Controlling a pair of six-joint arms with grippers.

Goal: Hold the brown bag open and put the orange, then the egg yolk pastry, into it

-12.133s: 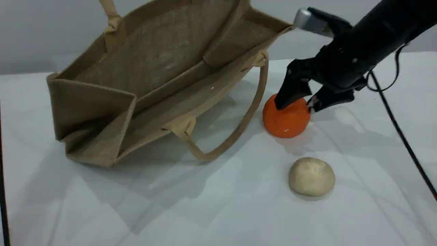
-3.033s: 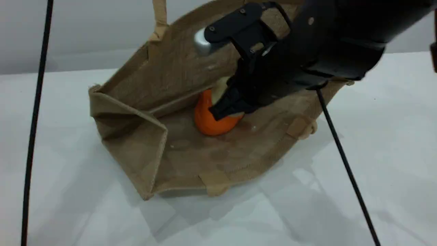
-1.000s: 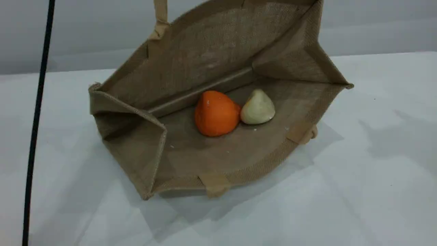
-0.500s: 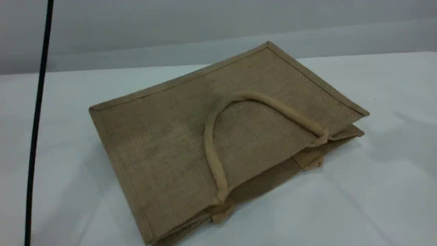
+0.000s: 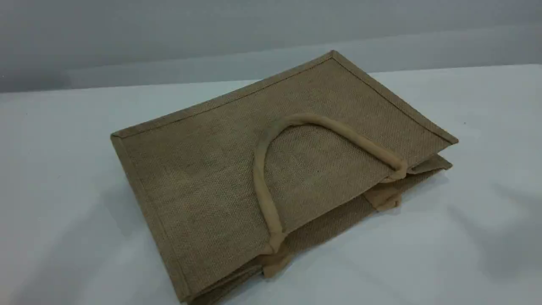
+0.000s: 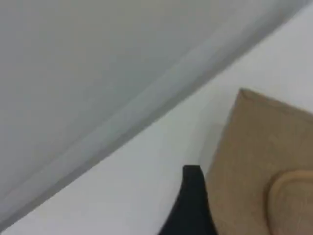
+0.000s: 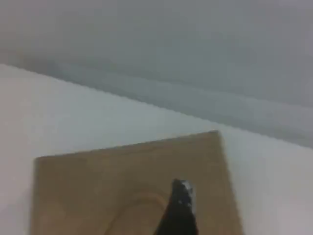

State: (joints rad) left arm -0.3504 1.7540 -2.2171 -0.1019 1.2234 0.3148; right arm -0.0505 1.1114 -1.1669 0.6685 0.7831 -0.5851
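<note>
The brown bag [image 5: 203,178] lies flat and closed on the white table, its upper beige handle [image 5: 296,120] resting in a loop on top. The orange and the egg yolk pastry are hidden from every view. Neither arm shows in the scene view. In the left wrist view one dark fingertip [image 6: 191,181] hangs above the table beside a corner of the bag [image 6: 259,156], holding nothing. The right wrist view shows one fingertip [image 7: 182,193] above the bag [image 7: 98,191], apart from it and with nothing on it.
White table [image 5: 465,237] surrounds the bag on all sides. A grey wall [image 5: 169,34] rises behind the table's far edge. The lower handle's end [image 5: 385,201] pokes out at the bag's mouth on the right.
Earlier the bag stood open by its handle with orange and pastry lying inside. It then dropped flat and closed over them. The black cable at the left has left the view.
</note>
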